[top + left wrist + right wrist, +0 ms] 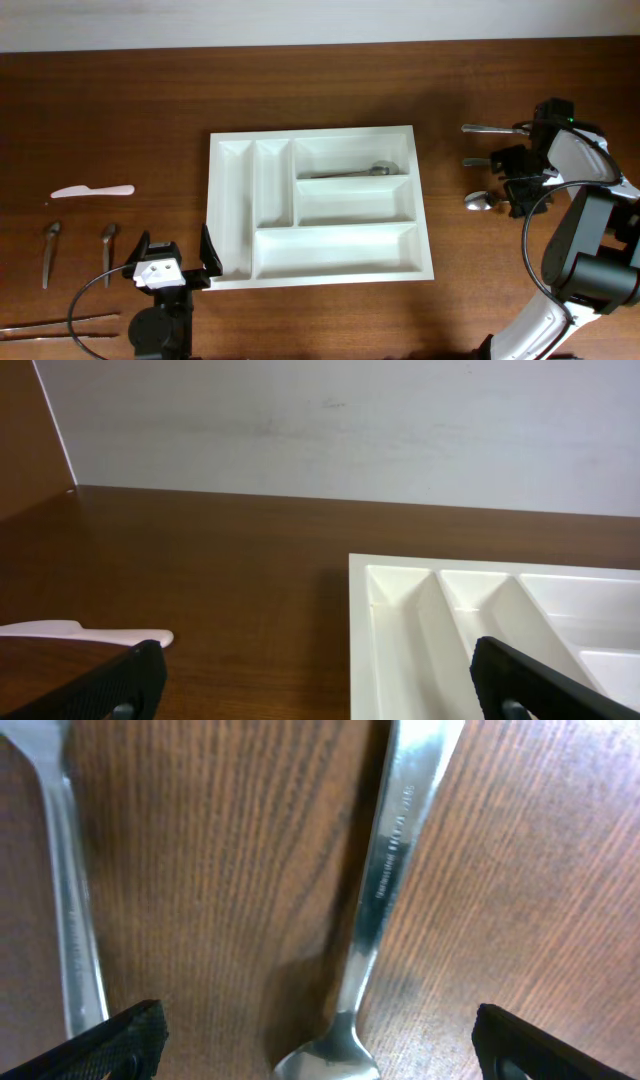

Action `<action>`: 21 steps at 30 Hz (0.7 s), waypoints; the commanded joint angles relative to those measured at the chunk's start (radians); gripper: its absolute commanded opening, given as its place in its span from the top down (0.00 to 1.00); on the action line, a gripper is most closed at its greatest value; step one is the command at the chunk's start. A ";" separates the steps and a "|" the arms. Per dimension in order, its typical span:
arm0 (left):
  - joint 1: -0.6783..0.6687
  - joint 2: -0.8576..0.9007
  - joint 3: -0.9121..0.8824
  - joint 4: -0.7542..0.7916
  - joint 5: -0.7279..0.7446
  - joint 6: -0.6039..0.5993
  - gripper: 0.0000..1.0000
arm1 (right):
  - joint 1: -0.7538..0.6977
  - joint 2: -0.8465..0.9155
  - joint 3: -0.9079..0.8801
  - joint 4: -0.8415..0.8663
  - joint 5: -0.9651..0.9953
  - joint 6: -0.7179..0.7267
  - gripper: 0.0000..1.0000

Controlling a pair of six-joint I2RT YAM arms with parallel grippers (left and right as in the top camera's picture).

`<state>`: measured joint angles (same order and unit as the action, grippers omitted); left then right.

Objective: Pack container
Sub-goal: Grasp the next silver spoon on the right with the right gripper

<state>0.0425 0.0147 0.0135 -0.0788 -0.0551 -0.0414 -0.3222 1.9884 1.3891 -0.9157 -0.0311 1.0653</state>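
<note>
Count: one container [232,210], white, with five compartments (two narrow, three wide). One stowed spoon [355,172] lies in a wide compartment. Three loose metal utensils lie on the desk [120,110] at the right pincer [514,183]: far utensil [485,129], middle utensil [474,161] and near utensil [477,201]. One white knife [92,191] and two small utensils [50,250] lie on the outer side of the left pincer [175,252].

Container position: just beside the left pincer, its corner next to that pincer's inner finger [208,250]. In the left wrist view it lies ahead and to the inner side [480,610]. It is well apart from the right pincer.

Left pincer [325,680]: spread wide, holding nothing.

Right pincer [318,1038]: spread wide and empty. A spoon-ended handle [385,870] lies between its fingers, which do not touch it.
</note>
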 commanded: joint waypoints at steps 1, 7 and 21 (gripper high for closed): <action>0.007 -0.010 -0.005 -0.001 0.010 0.019 0.01 | -0.001 -0.016 -0.005 0.005 -0.010 -0.011 0.01; 0.007 -0.010 -0.005 -0.001 0.010 0.019 0.01 | -0.001 -0.016 -0.005 0.005 -0.010 -0.011 0.01; 0.007 -0.010 -0.005 -0.001 0.010 0.019 0.01 | -0.054 -0.005 -0.005 -0.015 -0.010 -0.019 0.01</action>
<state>0.0425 0.0147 0.0135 -0.0788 -0.0555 -0.0414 -0.3698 1.9888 1.3891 -0.9264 -0.0425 1.0565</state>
